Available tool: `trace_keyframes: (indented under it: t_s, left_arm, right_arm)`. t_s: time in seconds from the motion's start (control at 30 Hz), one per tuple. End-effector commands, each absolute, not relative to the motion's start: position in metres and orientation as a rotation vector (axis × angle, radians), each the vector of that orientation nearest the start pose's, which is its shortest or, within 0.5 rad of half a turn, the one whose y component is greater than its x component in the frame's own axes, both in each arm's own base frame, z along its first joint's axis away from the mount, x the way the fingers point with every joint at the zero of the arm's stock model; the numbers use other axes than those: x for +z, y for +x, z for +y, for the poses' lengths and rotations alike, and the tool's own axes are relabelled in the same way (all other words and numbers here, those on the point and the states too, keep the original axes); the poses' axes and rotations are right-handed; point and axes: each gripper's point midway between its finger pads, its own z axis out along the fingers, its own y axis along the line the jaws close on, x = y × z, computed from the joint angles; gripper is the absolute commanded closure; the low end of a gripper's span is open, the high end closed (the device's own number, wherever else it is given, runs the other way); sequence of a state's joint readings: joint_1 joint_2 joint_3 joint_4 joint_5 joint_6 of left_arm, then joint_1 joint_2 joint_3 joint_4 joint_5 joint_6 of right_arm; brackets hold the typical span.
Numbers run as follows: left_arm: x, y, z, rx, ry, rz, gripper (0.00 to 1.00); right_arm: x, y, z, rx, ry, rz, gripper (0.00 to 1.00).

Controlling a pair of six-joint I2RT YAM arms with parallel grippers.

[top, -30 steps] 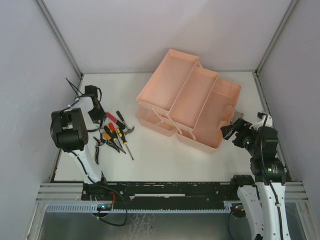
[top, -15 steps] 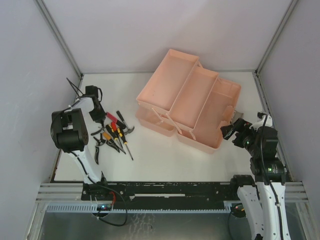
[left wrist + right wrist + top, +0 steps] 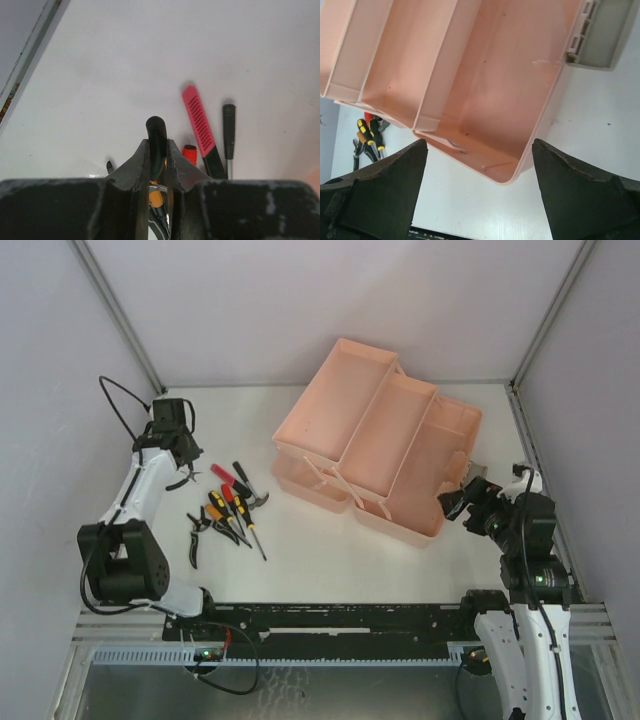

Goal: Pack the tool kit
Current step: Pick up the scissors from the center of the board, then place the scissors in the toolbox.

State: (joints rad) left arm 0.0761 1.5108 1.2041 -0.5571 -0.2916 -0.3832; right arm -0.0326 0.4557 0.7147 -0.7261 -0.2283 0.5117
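The pink tool box (image 3: 380, 440) stands open with its trays spread; it also fills the right wrist view (image 3: 470, 65). Several tools (image 3: 228, 508) lie on the white table to its left: screwdrivers, a red-handled knife (image 3: 221, 474), pliers (image 3: 194, 531). My left gripper (image 3: 181, 467) hangs above the far-left end of that pile, shut on a black curved tool handle (image 3: 156, 137). Below it lie the red knife (image 3: 198, 119) and a black-handled hammer (image 3: 229, 125). My right gripper (image 3: 455, 502) is open and empty at the box's near right corner (image 3: 512, 172).
Grey walls close in the table on three sides, with a metal post (image 3: 120, 320) near the left arm. The black rail (image 3: 330, 618) runs along the near edge. The tool pile also shows in the right wrist view (image 3: 367, 137).
My left arm has stretched out and risen toward the far left, lifting the black-handled tool off the pile. The right arm has not moved.
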Motion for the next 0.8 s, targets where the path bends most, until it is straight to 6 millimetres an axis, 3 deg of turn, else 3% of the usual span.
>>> trace_keyframes:
  t_s: [0.0, 0.1, 0.33, 0.47, 0.67, 0.73, 0.77]
  left_arm:
    - [0.176, 0.371, 0.041, 0.167, -0.621, 2.246, 1.00]
    - [0.207, 0.366, 0.011, 0.077, -0.530, 2.194, 1.00]
    - [0.333, 0.374, -0.064, -0.066, -0.086, 2.008, 1.00]
    - [0.383, 0.387, -0.122, -0.175, 0.135, 1.901, 1.00]
    - [0.422, 0.417, -0.212, -0.283, 0.372, 1.792, 1.00]
    - [0.424, 0.428, -0.237, -0.311, 0.402, 1.795, 1.00]
    - [0.413, 0.437, -0.251, -0.316, 0.421, 1.821, 1.00]
  right_arm:
    - [0.222, 0.208, 0.073, 0.648, 0.271, 1.981, 0.14]
    - [0.224, 0.209, 0.079, 0.693, 0.260, 1.963, 0.14]
    - [0.227, 0.209, 0.079, 0.698, 0.268, 1.947, 0.14]
    - [0.227, 0.209, 0.081, 0.718, 0.283, 1.941, 0.13]
    - [0.228, 0.208, 0.083, 0.738, 0.275, 1.935, 0.14]
    - [0.230, 0.207, 0.084, 0.738, 0.273, 1.930, 0.13]
    - [0.230, 0.207, 0.084, 0.739, 0.273, 1.928, 0.13]
